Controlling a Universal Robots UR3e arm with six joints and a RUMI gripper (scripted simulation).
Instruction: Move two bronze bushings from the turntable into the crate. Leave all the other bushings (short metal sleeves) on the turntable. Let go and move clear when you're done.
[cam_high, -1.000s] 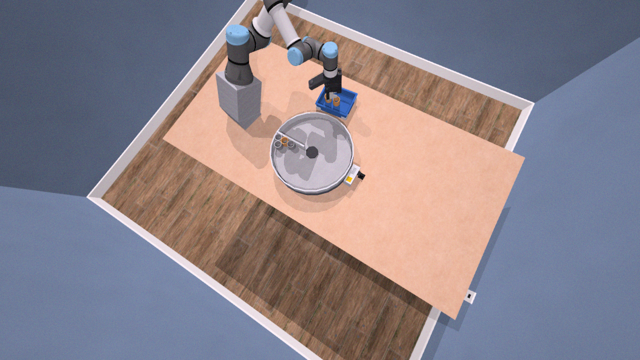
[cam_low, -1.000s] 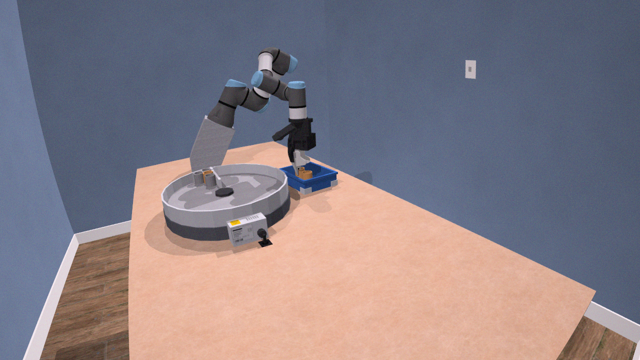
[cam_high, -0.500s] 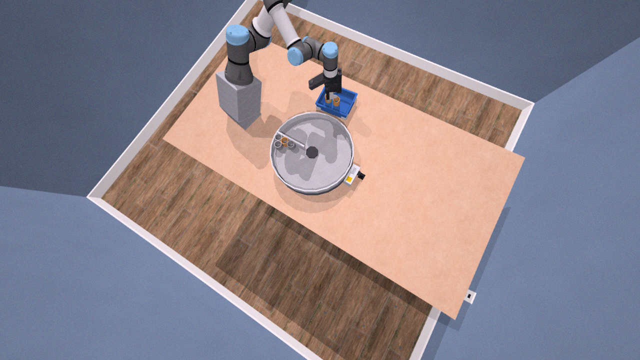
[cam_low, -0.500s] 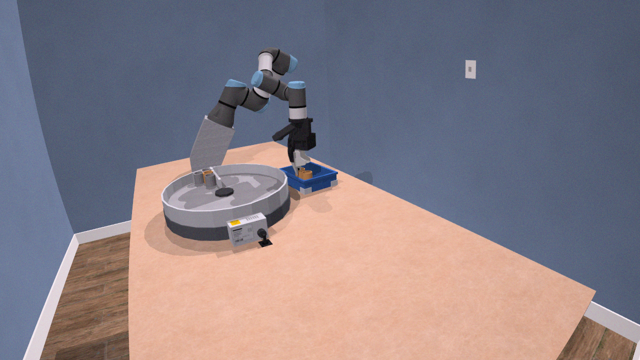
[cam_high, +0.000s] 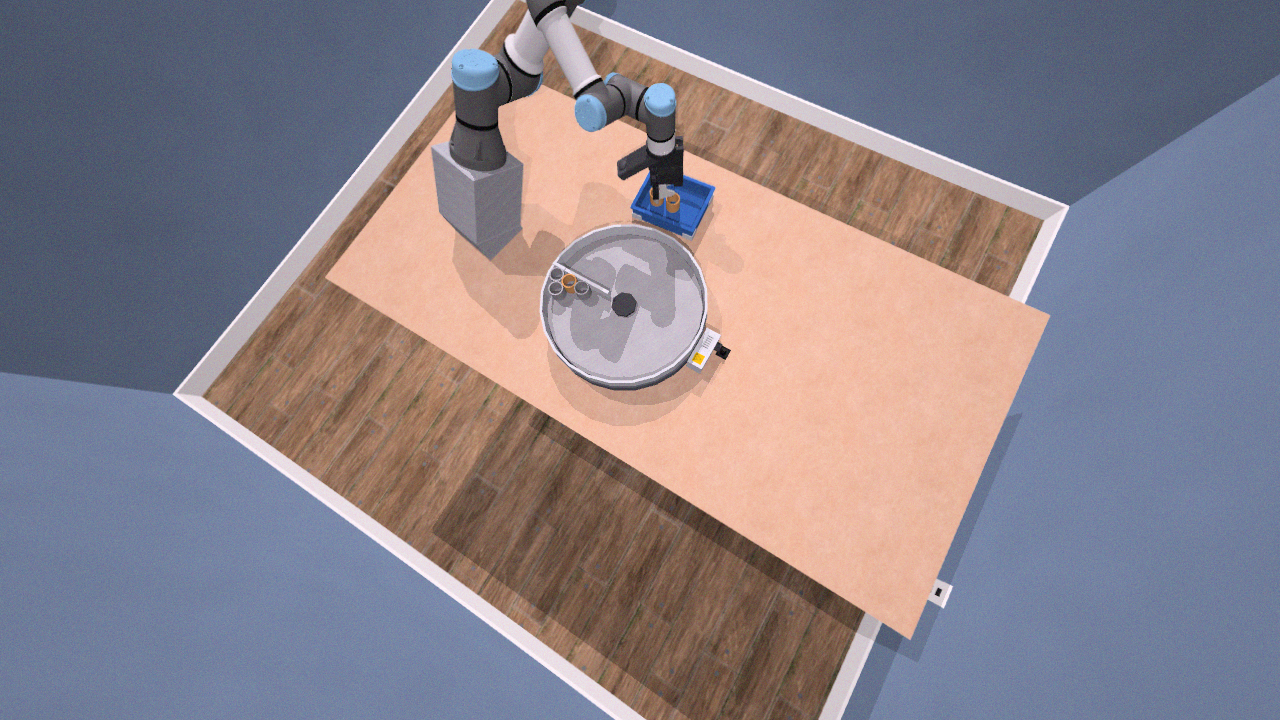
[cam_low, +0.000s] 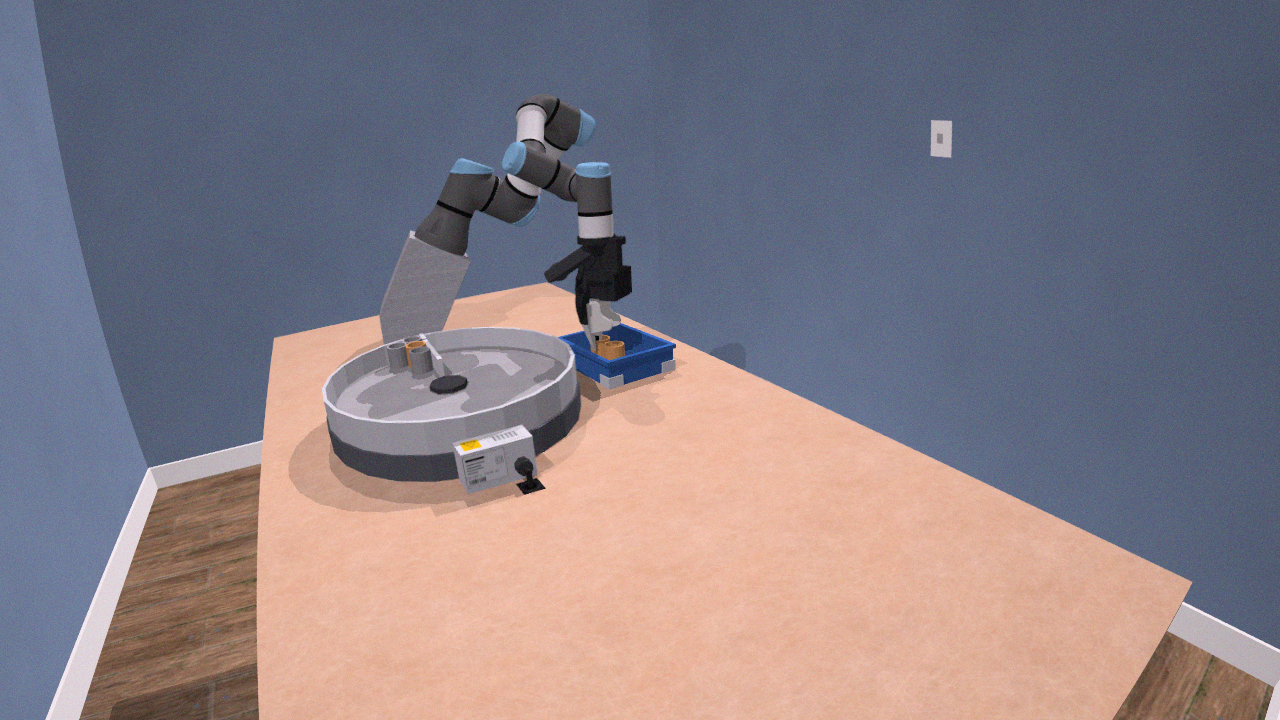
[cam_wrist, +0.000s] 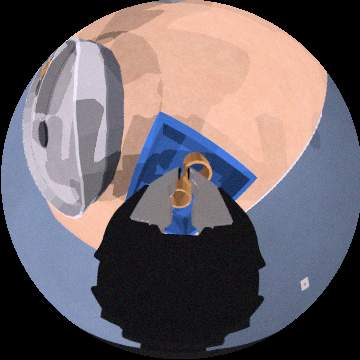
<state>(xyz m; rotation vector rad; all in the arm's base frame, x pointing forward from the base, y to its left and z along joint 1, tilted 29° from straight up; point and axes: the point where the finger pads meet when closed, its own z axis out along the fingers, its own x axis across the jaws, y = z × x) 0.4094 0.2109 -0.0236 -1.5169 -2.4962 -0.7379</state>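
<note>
- Claw (cam_high: 656, 196) nearly closed, gripping nothing, over blue crate (cam_high: 705, 210), one o'clock from turntable (cam_high: 626, 380).
- Tan table (cam_high: 850, 429); wood floor (cam_high: 537, 537); blue walls (cam_low: 895, 268).
- Two bronze sleeves (cam_high: 673, 203) crated; one bronze sleeve (cam_high: 569, 281) and three grey sleeves (cam_high: 581, 288) on the turntable.
</note>
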